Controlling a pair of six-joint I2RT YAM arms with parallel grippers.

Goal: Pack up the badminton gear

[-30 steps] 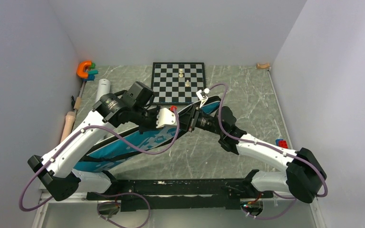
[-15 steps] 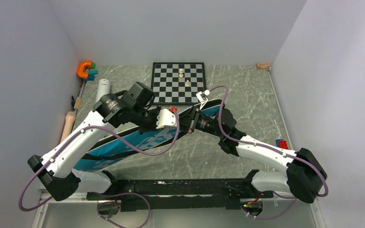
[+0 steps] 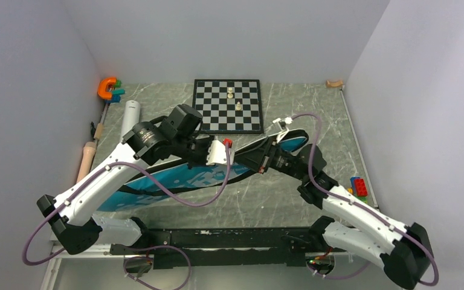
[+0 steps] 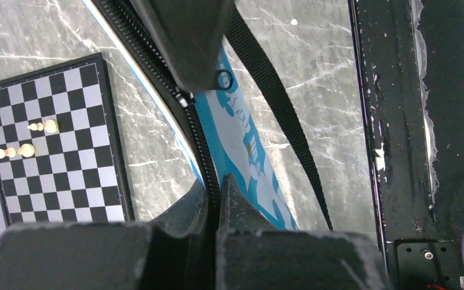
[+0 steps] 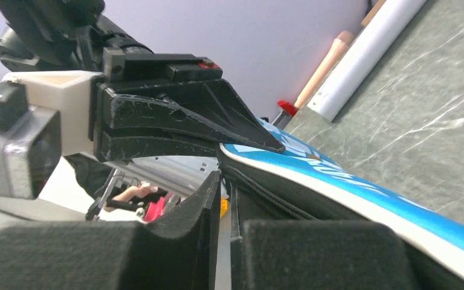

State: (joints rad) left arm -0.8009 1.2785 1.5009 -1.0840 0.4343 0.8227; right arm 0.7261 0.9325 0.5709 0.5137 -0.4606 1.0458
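Top view: the right gripper (image 3: 255, 159) is swinging out to the right compared with a second ago, and the blue bag (image 3: 181, 178) is coming along with it, its far tip now lying right of the chessboard (image 3: 228, 106) instead of under its corner. The left gripper (image 3: 235, 159) is staying clamped on the bag's edge just beside it. The white tube (image 3: 129, 116) is lying outside the bag near the left wall, by the rolling pin (image 3: 87, 158), so it is probably not packed yet; no rackets or shuttlecocks are showing. Left wrist: the left gripper (image 4: 219, 188) is pinching the black zip line shut, strap (image 4: 278, 109) trailing free. Right wrist: the right gripper (image 5: 225, 194) is nearly closed, apparently nipping the bag's (image 5: 338, 181) black rim; a zip pull can't be confirmed. Likely repositioning or zipping the bag.
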